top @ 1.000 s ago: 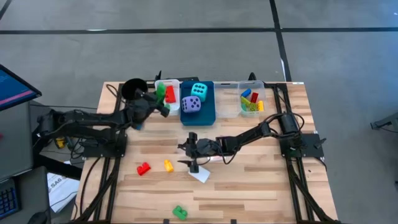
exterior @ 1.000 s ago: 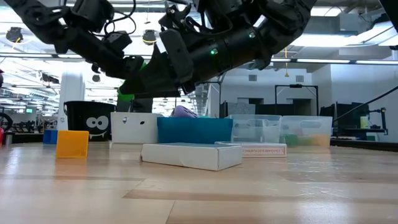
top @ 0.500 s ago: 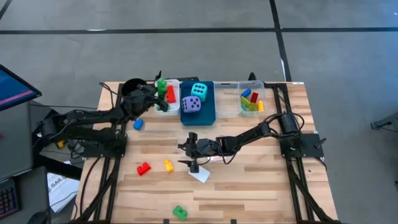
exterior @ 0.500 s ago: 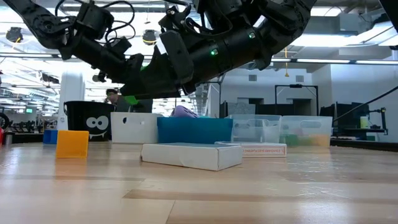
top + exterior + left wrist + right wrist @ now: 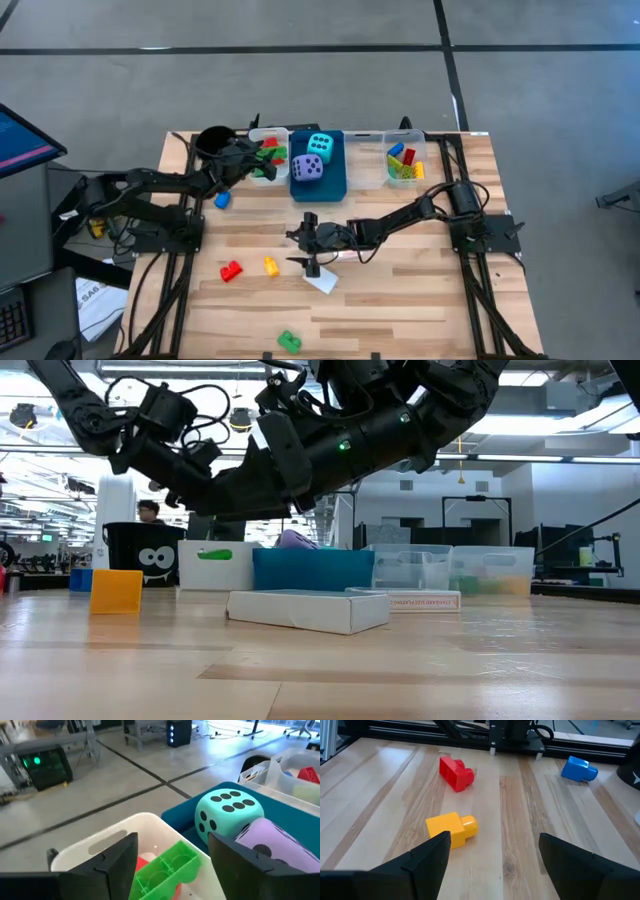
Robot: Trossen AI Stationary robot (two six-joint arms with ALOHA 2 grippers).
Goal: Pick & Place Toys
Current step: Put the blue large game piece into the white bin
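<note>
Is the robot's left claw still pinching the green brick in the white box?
Apart. The left wrist view shows the left gripper open, its fingers clear of the green brick, which lies in the white bin.

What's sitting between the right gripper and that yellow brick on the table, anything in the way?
Nothing visible. In the right wrist view the right gripper is open, and only bare wood table lies between it and the yellow brick. The red brick and blue brick lie farther off.
</note>
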